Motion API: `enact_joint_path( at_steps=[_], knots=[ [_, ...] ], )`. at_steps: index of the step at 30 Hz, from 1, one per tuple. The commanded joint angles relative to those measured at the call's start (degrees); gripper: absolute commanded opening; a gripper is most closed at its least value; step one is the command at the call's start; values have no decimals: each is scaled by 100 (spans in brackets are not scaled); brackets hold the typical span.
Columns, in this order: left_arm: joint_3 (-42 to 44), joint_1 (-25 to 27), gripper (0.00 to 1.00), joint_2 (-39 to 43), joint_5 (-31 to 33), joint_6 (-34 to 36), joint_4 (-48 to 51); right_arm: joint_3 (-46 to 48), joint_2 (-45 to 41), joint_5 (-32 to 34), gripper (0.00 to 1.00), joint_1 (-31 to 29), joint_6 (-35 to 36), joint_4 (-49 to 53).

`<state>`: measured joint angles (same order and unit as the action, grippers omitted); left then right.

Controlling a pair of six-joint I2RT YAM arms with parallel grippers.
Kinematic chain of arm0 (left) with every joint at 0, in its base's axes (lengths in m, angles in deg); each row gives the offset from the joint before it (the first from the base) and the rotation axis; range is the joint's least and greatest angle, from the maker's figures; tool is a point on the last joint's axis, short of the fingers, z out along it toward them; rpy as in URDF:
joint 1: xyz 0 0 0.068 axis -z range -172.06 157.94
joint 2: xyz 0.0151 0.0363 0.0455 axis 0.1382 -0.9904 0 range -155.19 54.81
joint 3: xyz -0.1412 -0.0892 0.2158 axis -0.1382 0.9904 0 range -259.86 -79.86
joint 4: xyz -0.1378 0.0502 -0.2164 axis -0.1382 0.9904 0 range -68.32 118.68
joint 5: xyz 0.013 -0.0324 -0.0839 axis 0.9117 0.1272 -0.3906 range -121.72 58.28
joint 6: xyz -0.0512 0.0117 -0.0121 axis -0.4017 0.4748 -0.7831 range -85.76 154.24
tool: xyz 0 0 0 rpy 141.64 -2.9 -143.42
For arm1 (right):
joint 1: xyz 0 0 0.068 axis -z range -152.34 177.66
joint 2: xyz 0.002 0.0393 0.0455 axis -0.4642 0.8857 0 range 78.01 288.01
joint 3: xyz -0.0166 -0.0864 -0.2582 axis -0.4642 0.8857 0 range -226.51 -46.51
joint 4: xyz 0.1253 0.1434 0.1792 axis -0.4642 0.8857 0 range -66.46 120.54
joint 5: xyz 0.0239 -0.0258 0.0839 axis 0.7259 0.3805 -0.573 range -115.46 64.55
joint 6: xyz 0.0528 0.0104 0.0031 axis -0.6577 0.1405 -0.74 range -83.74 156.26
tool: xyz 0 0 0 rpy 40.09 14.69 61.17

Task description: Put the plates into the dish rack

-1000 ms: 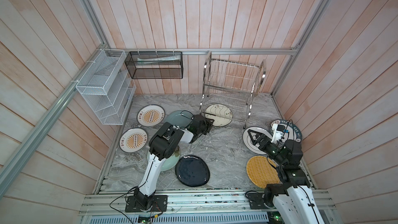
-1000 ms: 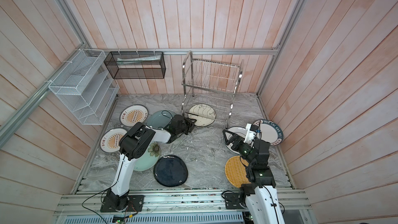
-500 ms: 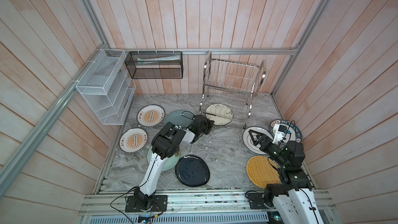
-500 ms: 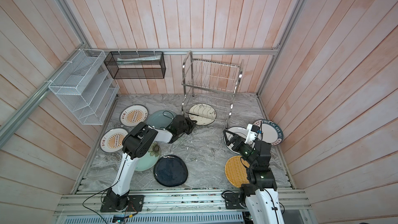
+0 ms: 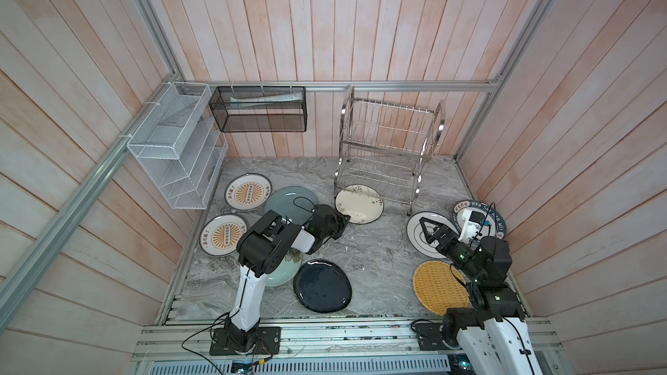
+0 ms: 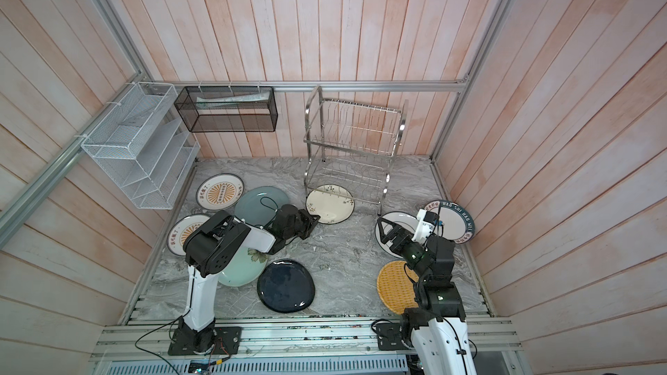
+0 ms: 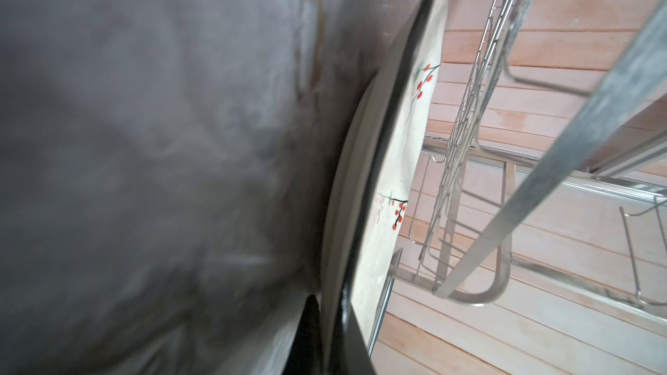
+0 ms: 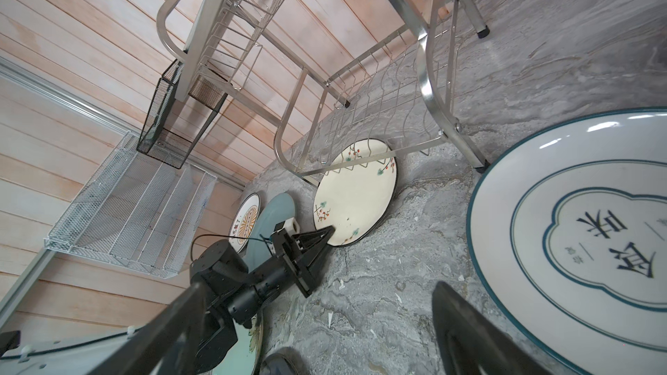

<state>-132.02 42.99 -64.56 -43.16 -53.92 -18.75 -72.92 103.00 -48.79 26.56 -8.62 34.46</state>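
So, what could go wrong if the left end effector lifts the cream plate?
The left end effector pinches only the near rim of the cream plate; it may slip or tilt when raised.
The plate's far edge lies under the dish rack; lifting straight up may catch its wires and shift it.

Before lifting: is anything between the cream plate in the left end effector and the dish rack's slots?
Yes: the far edge of the cream plate sits under the lower wires of the dish rack, so a straight lift probably hits them.
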Motion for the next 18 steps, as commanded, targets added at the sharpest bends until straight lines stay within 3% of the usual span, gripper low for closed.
enact_joint_path(
  at_steps=[1,18],
  knots=[
    [453,18,0,289,-196,-140,-9,-20,155,269,98,-46,77,62],
    [1858,684,0,1994,-363,-61,-172,15,858,191,98,-43,154,-288]
  ],
)
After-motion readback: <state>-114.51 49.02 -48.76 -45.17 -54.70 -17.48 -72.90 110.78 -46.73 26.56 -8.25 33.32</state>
